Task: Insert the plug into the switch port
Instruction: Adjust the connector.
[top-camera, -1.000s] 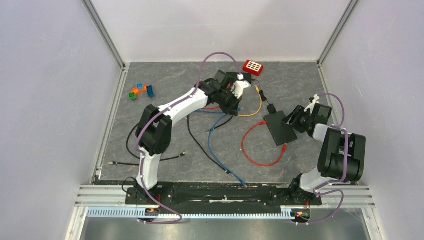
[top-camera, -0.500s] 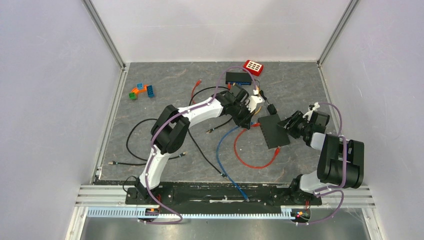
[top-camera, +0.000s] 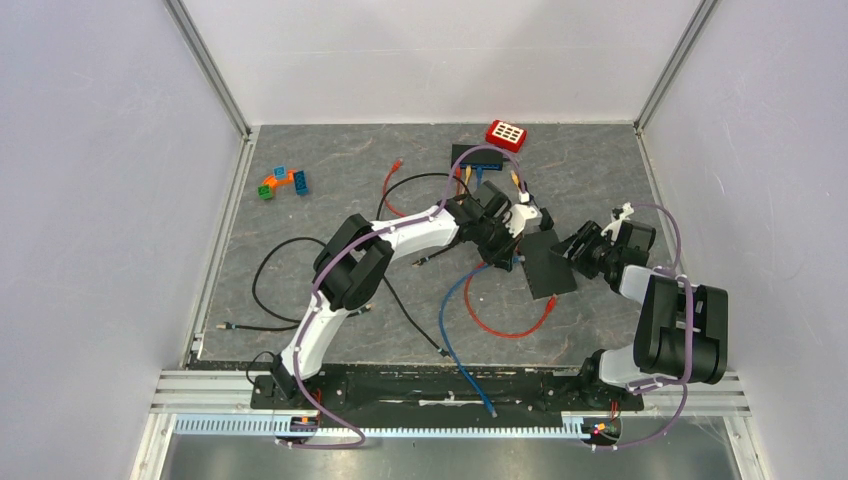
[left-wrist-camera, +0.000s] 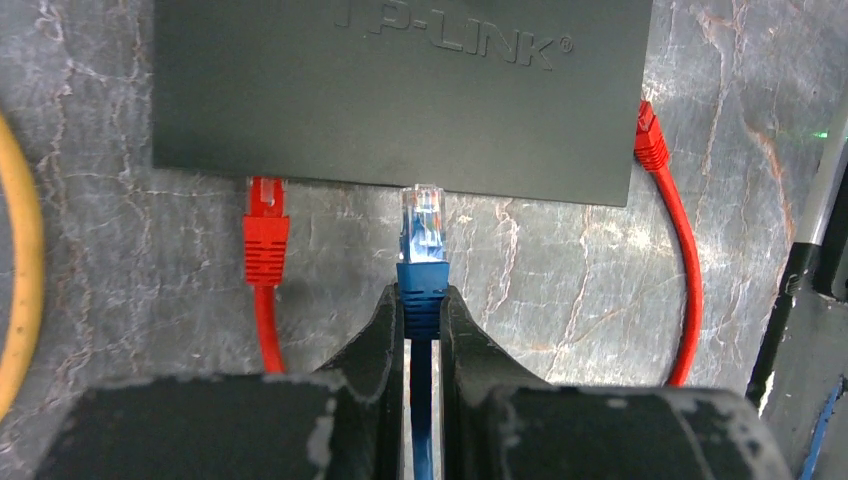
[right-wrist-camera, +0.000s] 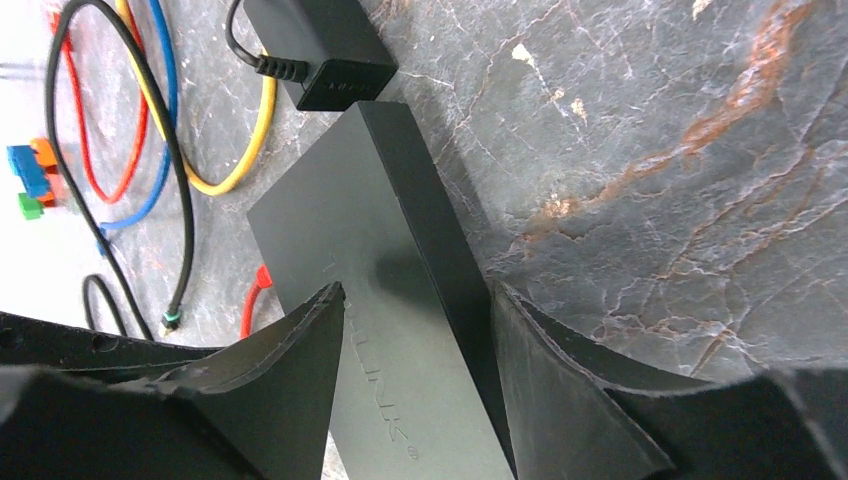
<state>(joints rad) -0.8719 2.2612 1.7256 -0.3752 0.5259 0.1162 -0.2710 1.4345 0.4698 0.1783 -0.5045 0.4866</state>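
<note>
At the near edge of the TP-Link switch (left-wrist-camera: 400, 90), my left hand (left-wrist-camera: 422, 297) was pinching the blue plug (left-wrist-camera: 423, 235) by its boot. The clear tip was touching or just short of the port face, beside a red plug (left-wrist-camera: 266, 225) at the same edge. A second before, that arm had been over the middle of the bench (left-wrist-camera: 560, 260); it carried the plug across while the switch turned toward it, so I judged only alignment and the final push remained. My right hand (right-wrist-camera: 415, 292) straddled the switch, fingers spread along its sides, though I couldn't tell whether it was squeezing.
</note>
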